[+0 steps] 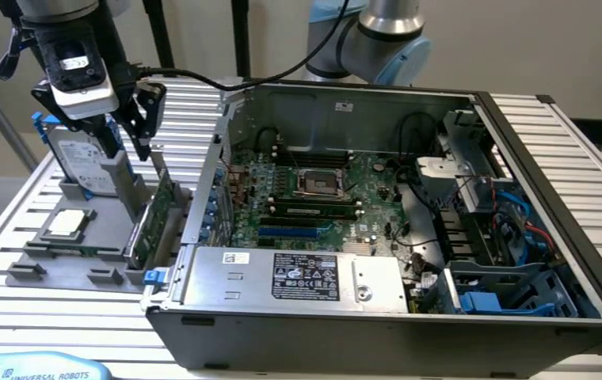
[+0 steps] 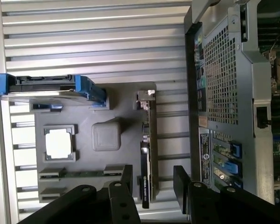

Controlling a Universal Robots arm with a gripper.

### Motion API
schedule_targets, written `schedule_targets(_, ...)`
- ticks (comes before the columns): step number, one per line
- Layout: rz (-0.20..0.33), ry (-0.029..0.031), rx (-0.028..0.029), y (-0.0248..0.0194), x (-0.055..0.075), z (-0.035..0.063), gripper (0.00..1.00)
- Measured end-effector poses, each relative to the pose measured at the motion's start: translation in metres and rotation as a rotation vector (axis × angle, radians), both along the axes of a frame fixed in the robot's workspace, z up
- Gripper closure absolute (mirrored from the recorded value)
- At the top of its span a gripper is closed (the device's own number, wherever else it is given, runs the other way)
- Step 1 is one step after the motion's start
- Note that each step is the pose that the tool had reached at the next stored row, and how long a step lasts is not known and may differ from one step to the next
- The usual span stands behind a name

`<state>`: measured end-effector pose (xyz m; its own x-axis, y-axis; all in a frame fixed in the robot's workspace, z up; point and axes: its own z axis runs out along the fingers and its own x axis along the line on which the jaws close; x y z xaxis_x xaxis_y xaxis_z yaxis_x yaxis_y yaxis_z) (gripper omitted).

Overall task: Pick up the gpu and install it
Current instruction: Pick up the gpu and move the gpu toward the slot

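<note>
Jaws of the gripper (image 2: 154, 184) stand part open and hold nothing; in the wrist view one finger sits to each side of the gpu's line, clear of the card. In the exterior view the gpu (image 1: 151, 226) is at 6 o'clock from the gripper, upright on its long edge in a slot of the gray holder (image 1: 79, 265). Its long axis runs from 1 o'clock to 7 o'clock, and the wrist view puts its silver bracket on the end away from the fingers. At 3 o'clock of the card the open computer case (image 1: 386, 332) is near, with a strip of slatted worktop (image 1: 69, 317) between them. The hard drive (image 1: 74, 162) stands at 10 o'clock and the CPU chip (image 1: 69, 223) lies at 9 o'clock, both apart from the card.
</note>
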<state>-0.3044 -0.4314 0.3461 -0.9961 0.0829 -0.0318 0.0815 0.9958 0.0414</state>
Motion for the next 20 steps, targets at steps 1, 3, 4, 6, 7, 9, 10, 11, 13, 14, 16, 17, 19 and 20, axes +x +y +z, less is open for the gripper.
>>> schedule_targets(1, 0.000, 0.0000, 0.0001, 0.0000, 0.000, -0.0020, 0.52)
schedule_targets(3, 0.000, -0.0001, 0.0000, 0.0000, 0.000, -0.0056, 0.52)
schedule_targets(4, 0.000, 0.0000, 0.0000, 0.0000, 0.000, -0.0073, 0.52)
schedule_targets(6, 0.000, 0.0000, 0.0000, 0.0000, 0.000, -0.0109, 0.52)
schedule_targets(7, 0.000, 0.0000, 0.0000, 0.0000, 0.000, -0.0128, 0.52)
schedule_targets(9, 0.000, -0.0001, 0.0000, 0.0000, 0.000, -0.0165, 0.52)
schedule_targets(10, -0.001, 0.0000, 0.0000, 0.0000, 0.000, -0.0183, 0.52)
schedule_targets(11, -0.001, 0.0000, 0.0000, 0.0000, 0.000, -0.0201, 0.52)
schedule_targets(13, -0.003, 0.0000, 0.0000, 0.0000, 0.000, -0.0236, 0.52)
schedule_targets(14, -0.004, 0.0000, 0.0000, 0.0000, 0.000, -0.0254, 0.52)
schedule_targets(16, -0.005, -0.0001, 0.0000, 0.0000, 0.000, -0.0292, 0.52)
schedule_targets(17, -0.006, 0.0000, 0.0000, 0.0000, 0.000, -0.0310, 0.52)
schedule_targets(19, -0.007, 0.0000, 0.0000, 0.0000, 0.000, -0.0346, 0.52)
schedule_targets(20, -0.007, -0.0001, 0.0000, 0.0000, 0.000, -0.0364, 0.52)
